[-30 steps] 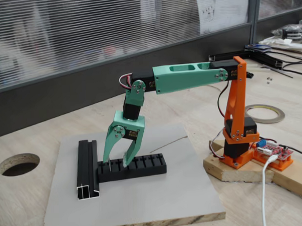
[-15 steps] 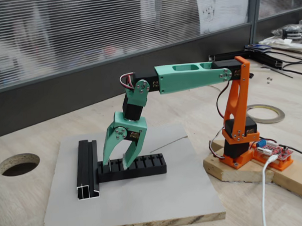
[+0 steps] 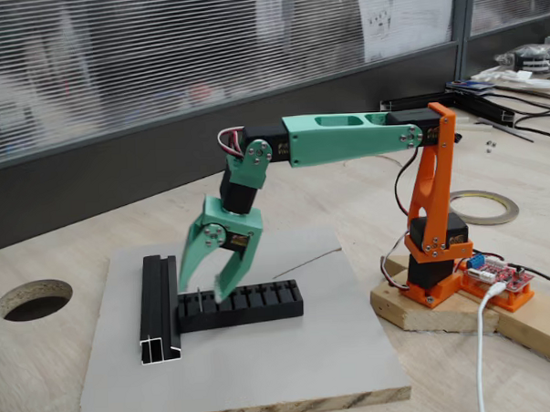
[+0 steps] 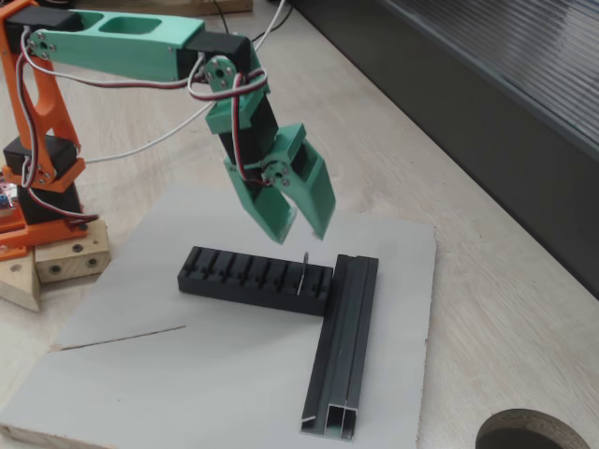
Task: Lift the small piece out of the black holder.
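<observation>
Your end effector (image 4: 299, 224) hovers empty, jaws partly open; lower straight over the small piece (image 4: 303, 274), lower-centre, in the black holder (image 4: 253, 279).

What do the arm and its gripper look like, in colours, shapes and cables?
The arm has a mint-green forearm link with oval cut-outs, black servo blocks at the joints and an orange shoulder and base. Red, white and black wires loop at the wrist. The gripper is mint green, with two broad tapering fingers.
</observation>
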`<action>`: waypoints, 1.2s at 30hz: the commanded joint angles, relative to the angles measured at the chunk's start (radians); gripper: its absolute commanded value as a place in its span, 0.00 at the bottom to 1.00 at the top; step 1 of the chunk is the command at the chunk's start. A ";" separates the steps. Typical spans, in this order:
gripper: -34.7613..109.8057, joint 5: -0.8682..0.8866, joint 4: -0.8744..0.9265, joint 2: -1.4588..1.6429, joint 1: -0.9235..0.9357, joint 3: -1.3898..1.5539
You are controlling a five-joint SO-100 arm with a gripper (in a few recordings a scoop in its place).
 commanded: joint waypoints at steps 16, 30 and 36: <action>0.50 0.000 0.138 -0.100 0.077 -0.156; 0.50 0.000 0.153 -0.110 0.061 -0.172; 0.50 0.000 0.153 -0.110 0.058 -0.172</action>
